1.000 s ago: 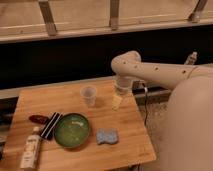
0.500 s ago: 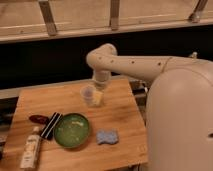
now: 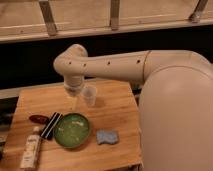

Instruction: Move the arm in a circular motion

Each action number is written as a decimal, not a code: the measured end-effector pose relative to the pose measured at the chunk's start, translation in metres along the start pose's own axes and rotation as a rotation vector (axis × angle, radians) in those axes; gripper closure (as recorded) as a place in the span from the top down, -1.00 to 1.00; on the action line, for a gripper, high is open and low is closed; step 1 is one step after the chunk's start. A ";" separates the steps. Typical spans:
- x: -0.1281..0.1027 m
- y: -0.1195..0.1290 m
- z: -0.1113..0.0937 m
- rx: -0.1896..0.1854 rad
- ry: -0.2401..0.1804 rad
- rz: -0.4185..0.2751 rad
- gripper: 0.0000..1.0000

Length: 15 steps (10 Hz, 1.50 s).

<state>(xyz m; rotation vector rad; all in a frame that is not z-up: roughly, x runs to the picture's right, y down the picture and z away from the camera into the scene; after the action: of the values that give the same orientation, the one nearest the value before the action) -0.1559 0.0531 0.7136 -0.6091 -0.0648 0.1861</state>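
Above the far half of a wooden table (image 3: 120, 105), the arm (image 3: 110, 65), a cream-beige tube with a row of small dark holes, reaches in from the robot's bulky body on the right. Its long axis runs nearly level, right to left, then bends at a rounded elbow so the short tip points straight down. The gripper (image 3: 74, 101) hangs there, just left of a clear plastic cup (image 3: 90, 95) and on the far side of a green bowl (image 3: 72, 131). Whether it is released or clenched cannot be told. Held this high, the arm can likely circle without knocking the cup, bowl or blue sponge (image 3: 107, 136).
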 end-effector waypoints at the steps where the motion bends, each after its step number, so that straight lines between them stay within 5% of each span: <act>1: -0.003 0.013 0.003 -0.014 0.008 0.018 0.60; 3: 0.009 0.023 0.010 -0.032 0.031 0.065 0.60; 5: 0.047 0.025 0.018 -0.057 0.073 0.133 0.60; 9: 0.166 -0.004 0.040 -0.105 0.190 0.305 0.60; 12: 0.244 -0.060 0.051 -0.114 0.244 0.397 0.60; 15: 0.253 -0.091 0.049 -0.102 0.232 0.382 0.60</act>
<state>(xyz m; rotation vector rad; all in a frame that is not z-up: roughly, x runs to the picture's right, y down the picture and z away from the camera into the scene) 0.1012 0.0558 0.8073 -0.7383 0.2693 0.4821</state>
